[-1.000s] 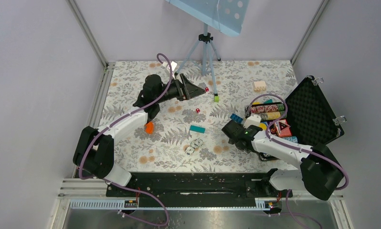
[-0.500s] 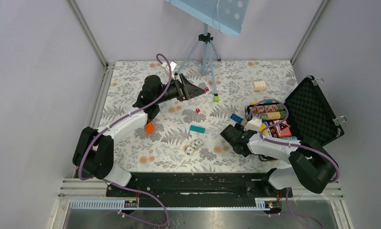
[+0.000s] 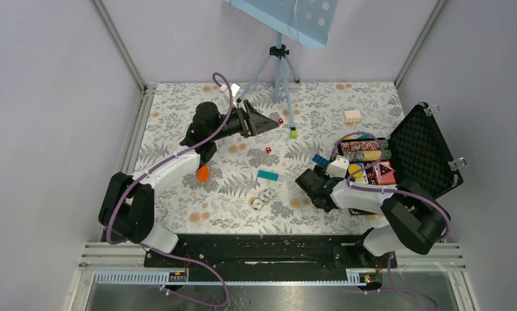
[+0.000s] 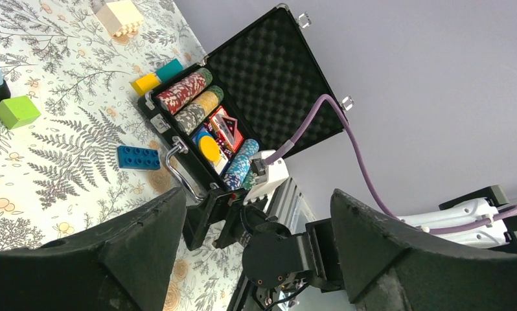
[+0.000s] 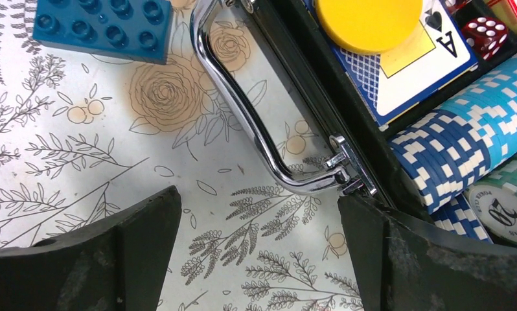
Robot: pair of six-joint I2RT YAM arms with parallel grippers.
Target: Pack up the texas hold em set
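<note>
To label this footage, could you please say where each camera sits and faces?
Top external: above and behind the bases, looking down on the table; both arms show.
Left wrist: on the left arm, facing across to the open briefcase; its fingers frame the view.
Right wrist: looks down at the silver handle; its fingers sit low.
Both wrist views share that handle and the blue brick.

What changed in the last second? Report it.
The right tool moved down toward the table, its elbow swinging inward; it took hold of nothing and stayed open. The left tool, case and teal brick stayed put.
</note>
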